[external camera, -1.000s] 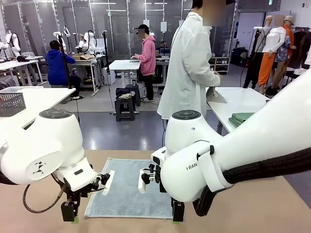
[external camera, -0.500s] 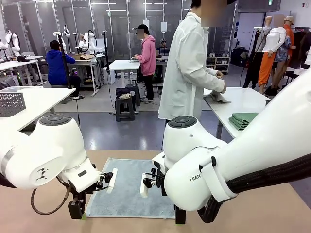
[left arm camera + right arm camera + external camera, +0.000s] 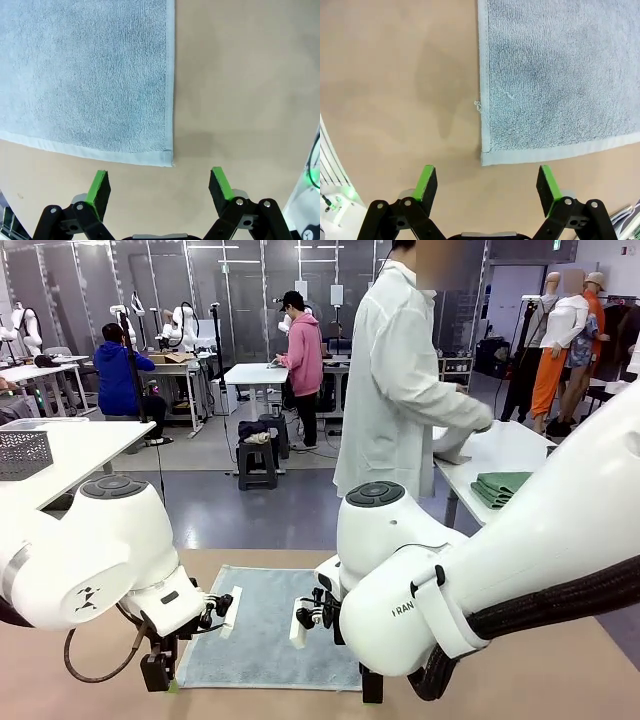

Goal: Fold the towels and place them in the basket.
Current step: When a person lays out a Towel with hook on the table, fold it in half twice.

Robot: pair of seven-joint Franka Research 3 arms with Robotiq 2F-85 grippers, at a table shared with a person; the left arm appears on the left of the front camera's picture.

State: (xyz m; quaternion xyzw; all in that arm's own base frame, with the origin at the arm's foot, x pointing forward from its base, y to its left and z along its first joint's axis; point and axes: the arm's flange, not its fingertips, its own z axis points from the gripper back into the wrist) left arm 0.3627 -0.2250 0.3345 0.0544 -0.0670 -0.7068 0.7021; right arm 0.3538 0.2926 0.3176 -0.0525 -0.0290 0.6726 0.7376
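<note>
A pale blue-grey towel point(image 3: 262, 625) lies flat on the tan table between my two arms. My left gripper point(image 3: 158, 678) hangs open just above the table at the towel's near left corner. In the left wrist view the towel point(image 3: 90, 75) ends in a corner just ahead of the open left gripper point(image 3: 159, 185), nothing between the green pads. My right gripper point(image 3: 372, 685) stands at the near right corner. In the right wrist view the towel point(image 3: 560, 75) corner lies just ahead of the open right gripper point(image 3: 487, 184). The dark grey mesh basket point(image 3: 22, 453) stands on a white table at far left.
A person in a white coat point(image 3: 400, 390) stands beyond the far edge, turned to a white side table point(image 3: 520, 445) with a pale cloth in hand. Green folded cloths point(image 3: 498, 485) lie on that table. Bare tan tabletop point(image 3: 560, 660) surrounds the towel.
My left gripper has shifted a little right, closer to the towel's near left corner. The right arm has barely moved. The person has turned further toward the side table.
</note>
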